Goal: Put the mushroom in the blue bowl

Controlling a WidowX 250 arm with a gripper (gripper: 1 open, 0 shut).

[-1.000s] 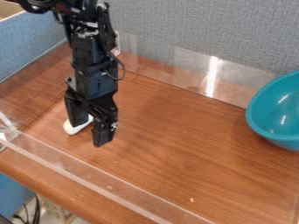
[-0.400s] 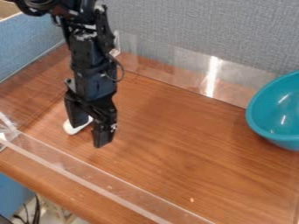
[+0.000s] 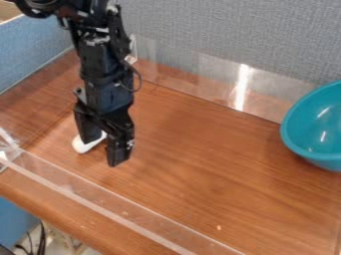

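Observation:
My black gripper (image 3: 103,143) points straight down at the left side of the wooden table, its two fingers spread open and reaching almost to the table top. Between and behind the fingers lies the mushroom (image 3: 87,145); only a bit of its white stem shows at the left finger, the cap is hidden. Whether the fingers touch it I cannot tell. The blue bowl (image 3: 317,127), large and teal, sits at the right edge of the view, far from the gripper and partly cut off.
Clear plastic walls (image 3: 240,85) ring the wooden table top (image 3: 200,149), with a low clear rail along the front edge (image 3: 94,204). A blue panel (image 3: 30,55) stands at the back left, behind the arm.

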